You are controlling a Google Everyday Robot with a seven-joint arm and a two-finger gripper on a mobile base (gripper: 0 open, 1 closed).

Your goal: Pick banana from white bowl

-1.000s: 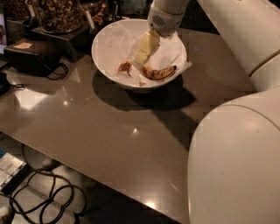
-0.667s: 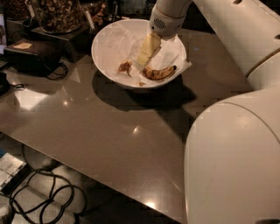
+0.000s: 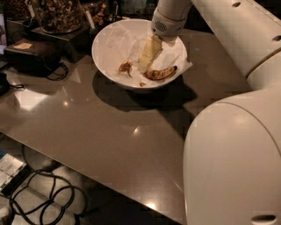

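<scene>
The white bowl stands at the far side of the brown table, lined with crinkled white paper. The banana, dull yellow with brown speckles, lies in the right front part of the bowl. My gripper reaches down into the bowl from above. Its pale tip is at the banana's left end, touching it or very close. A small brown scrap lies in the bowl just left of the gripper.
Clear jars of brown snacks stand behind the bowl at the left on a dark stand. A black box with a cable sits at the far left. My white arm fills the right side. Cables lie on the floor below the table edge.
The gripper has sunk a little lower into the bowl, toward the banana's left end. The banana and the bowl have not moved.
</scene>
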